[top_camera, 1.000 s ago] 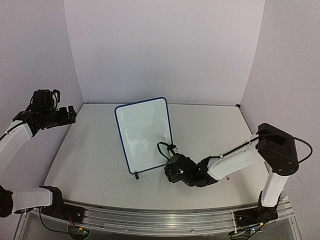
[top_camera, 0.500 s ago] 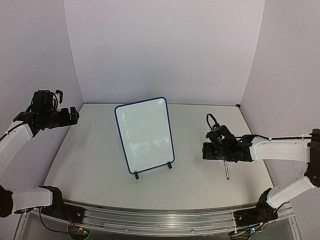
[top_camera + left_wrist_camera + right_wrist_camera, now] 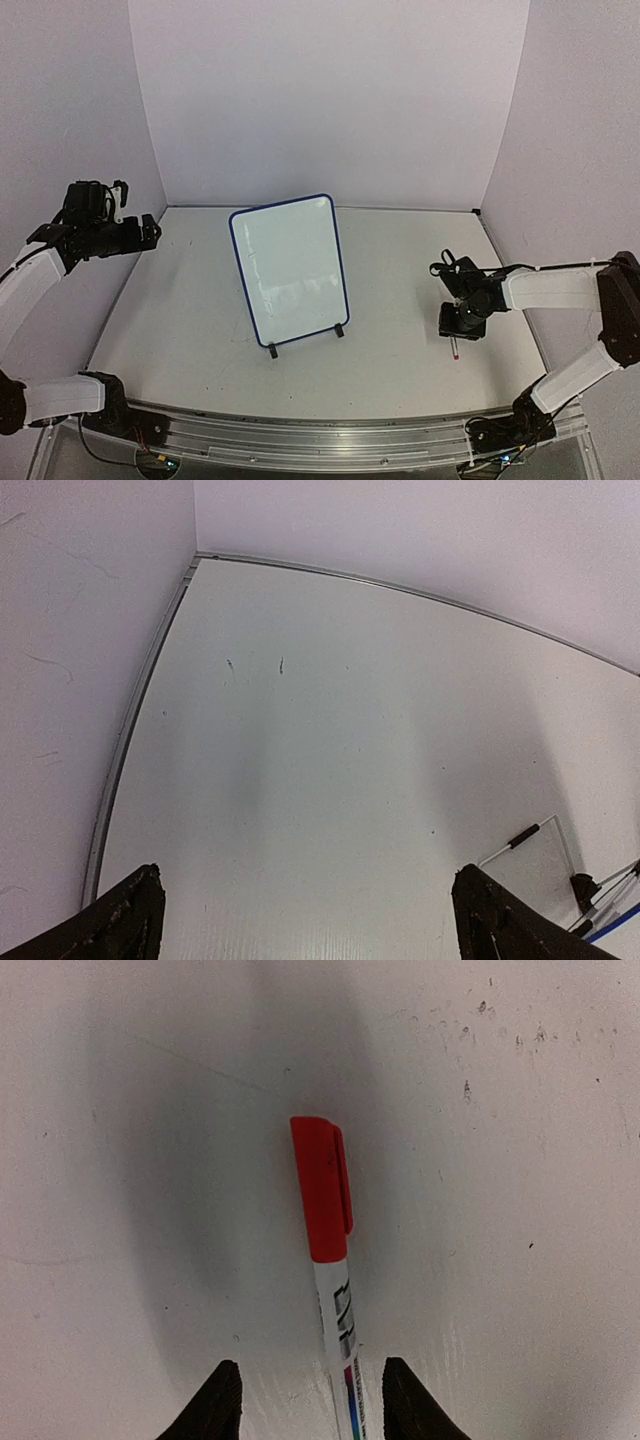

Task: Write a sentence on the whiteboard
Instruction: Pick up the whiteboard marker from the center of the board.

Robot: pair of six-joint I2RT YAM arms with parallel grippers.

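The whiteboard stands upright on two black feet at mid-table, its face plain white; no sentence is in view on it. A marker with a red cap lies flat on the table at the right, its red end poking out below my right gripper. That gripper points down over the marker, open, one finger on each side of the barrel with a gap on both sides. My left gripper hangs wide open and empty, high at the far left.
Purple walls close the table in at the back and both sides. In the left wrist view a corner of the whiteboard shows at the lower right, and the table's far-left edge rail runs along the wall.
My right arm has swung from the whiteboard's right foot over to the right and come down over the marker, its jaws narrowing around it. The left arm has hardly moved.
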